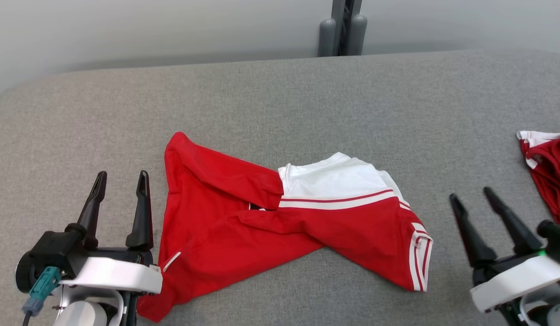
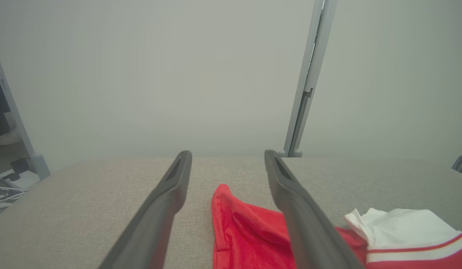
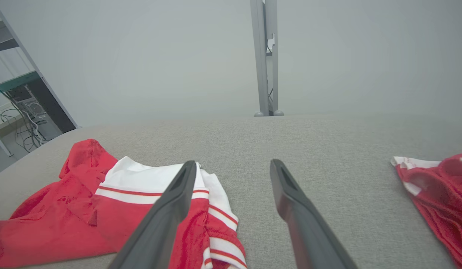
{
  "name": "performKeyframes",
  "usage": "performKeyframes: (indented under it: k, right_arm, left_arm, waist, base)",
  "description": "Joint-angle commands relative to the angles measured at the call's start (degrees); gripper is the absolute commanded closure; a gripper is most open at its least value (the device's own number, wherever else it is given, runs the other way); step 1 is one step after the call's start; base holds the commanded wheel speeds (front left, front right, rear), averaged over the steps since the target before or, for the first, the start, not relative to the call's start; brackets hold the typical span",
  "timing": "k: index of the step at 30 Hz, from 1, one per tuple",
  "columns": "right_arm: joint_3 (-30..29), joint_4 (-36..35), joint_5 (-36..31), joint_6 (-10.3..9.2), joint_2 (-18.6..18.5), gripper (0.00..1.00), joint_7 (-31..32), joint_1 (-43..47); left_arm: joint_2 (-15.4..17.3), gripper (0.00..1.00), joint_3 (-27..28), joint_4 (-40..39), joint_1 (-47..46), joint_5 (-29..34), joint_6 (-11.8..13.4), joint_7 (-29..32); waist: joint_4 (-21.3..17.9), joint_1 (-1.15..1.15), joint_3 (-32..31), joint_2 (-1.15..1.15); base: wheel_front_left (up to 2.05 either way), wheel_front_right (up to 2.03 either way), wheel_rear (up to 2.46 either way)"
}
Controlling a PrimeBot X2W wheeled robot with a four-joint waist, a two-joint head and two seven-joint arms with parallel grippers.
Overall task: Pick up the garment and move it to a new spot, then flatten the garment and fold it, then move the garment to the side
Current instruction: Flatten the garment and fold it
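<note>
The left hand [image 1: 122,174] hovers over the grey fabric-covered desk [image 1: 280,99], fingers spread, holding nothing. Just to its right, between both hands, lies the red and white sports garment with striped trim [image 1: 243,226], twisted and rumpled, one red edge close beside the left fingers. It looks thin, light and limp, probably a slick knit that slides and bunches, so a pinch on a hem or corner should serve better than the middle. The striped edge lies nearest the right hand [image 1: 471,194], which is spread and empty, apart from the cloth. Right of that hand lies a second red and white cloth bundle [image 1: 549,172].
</note>
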Motion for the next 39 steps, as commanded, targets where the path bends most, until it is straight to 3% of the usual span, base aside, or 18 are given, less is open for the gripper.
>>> performKeyframes:
  k: [1,14,24,29,39]
  right_arm:
    - [-1.2,-0.7,-0.6,-0.02,0.1,0.00,-0.4,-0.6]
    - [-4.1,-4.0,-2.5,-0.02,2.8,0.00,2.9,1.2]
    - [-4.6,-4.8,-1.9,-0.02,1.9,0.00,4.0,-0.1]
    - [-1.0,-2.4,-0.2,-0.02,-1.5,0.00,7.0,-4.4]
    - [11.0,10.8,6.1,-0.02,-7.2,0.00,11.0,-13.2]
  left_arm:
    - [0.4,0.00,0.3,-0.3,0.8,-0.1,0.4,0.2]
    - [1.4,0.00,-1.0,-2.6,3.7,0.7,1.8,2.4]
    - [1.1,0.00,-2.0,-3.7,3.0,0.9,2.0,2.6]
    - [0.7,0.00,-2.6,-3.9,1.4,1.1,1.6,2.4]
    - [-1.3,0.00,-3.8,-1.1,-1.8,0.4,0.1,0.8]
  waist:
    - [0.0,0.00,-1.0,0.00]
    - [0.5,0.00,-4.2,0.00]
    - [1.9,0.00,-3.2,0.00]
    - [3.4,0.00,-0.7,0.00]
    - [7.1,0.00,3.7,0.00]
  base:
    - [0.00,0.00,0.00]
    - [0.00,0.00,0.00]
    - [0.00,0.00,0.00]
    - [0.00,0.00,0.00]
    - [0.00,0.00,0.00]
